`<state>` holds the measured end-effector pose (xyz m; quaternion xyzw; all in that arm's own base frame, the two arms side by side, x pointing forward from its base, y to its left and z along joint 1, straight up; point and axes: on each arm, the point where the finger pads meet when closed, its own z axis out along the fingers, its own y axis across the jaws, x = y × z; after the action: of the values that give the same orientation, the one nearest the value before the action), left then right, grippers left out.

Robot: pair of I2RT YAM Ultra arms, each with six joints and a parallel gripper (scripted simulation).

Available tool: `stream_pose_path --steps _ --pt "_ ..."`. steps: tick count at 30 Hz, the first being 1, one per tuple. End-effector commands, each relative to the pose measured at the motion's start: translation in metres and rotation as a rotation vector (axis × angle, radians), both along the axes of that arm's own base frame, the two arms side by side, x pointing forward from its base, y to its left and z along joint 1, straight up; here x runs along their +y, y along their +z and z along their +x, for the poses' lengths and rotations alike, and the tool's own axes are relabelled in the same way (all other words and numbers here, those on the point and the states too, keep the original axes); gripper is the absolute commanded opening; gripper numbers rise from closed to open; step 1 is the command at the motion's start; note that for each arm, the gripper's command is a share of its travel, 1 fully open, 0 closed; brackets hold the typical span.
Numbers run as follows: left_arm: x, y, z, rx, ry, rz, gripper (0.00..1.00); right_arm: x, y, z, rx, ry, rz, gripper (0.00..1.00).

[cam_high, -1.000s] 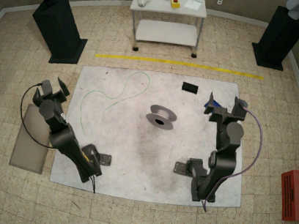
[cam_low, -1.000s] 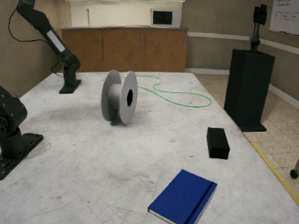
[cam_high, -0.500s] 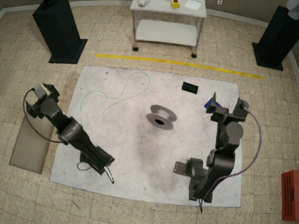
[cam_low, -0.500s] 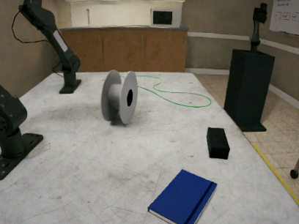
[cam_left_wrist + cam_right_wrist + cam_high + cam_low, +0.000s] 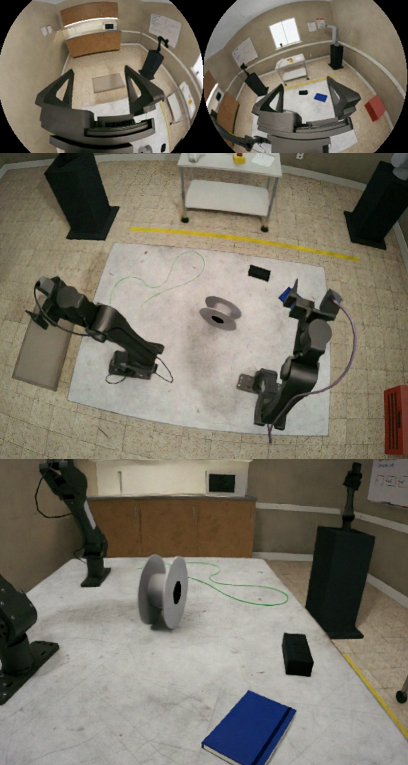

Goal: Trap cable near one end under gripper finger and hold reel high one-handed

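Observation:
The grey reel (image 5: 220,313) (image 5: 162,591) stands on its rims in the middle of the white table top (image 5: 152,378) (image 5: 150,684). The thin green cable (image 5: 172,273) (image 5: 240,586) lies in loose curves behind it, apart from both grippers; one end lies near the reel in the exterior view. My left gripper (image 5: 37,315) (image 5: 97,68) is open and empty, raised high past the table's left edge. My right gripper (image 5: 296,298) (image 5: 303,82) is open and empty, raised to the right of the reel.
A black block (image 5: 259,272) (image 5: 297,654) (image 5: 302,92) and a blue book (image 5: 286,294) (image 5: 250,731) (image 5: 320,96) lie on the table near the right arm. Black pedestals (image 5: 80,193) (image 5: 340,579), a white cart (image 5: 230,178) and a red crate (image 5: 396,420) stand on the floor.

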<state>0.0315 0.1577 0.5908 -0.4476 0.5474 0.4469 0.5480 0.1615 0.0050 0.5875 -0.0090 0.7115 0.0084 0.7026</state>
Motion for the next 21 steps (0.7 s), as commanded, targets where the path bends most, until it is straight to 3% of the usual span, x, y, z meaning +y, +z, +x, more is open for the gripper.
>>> stream_pose_path --steps 1,10,21 --pt "-0.015 0.006 -0.012 0.001 0.058 0.029 1.00 -0.002 0.012 -0.019 -0.052 -0.013 0.004 1.00" --pt "-0.014 0.006 -0.027 0.003 0.162 0.029 1.00 -0.005 0.012 -0.019 -0.052 -0.031 0.004 1.00" --pt "-0.013 0.006 -0.028 0.003 0.169 0.029 1.00 -0.004 0.012 -0.019 -0.052 -0.028 0.003 1.00"
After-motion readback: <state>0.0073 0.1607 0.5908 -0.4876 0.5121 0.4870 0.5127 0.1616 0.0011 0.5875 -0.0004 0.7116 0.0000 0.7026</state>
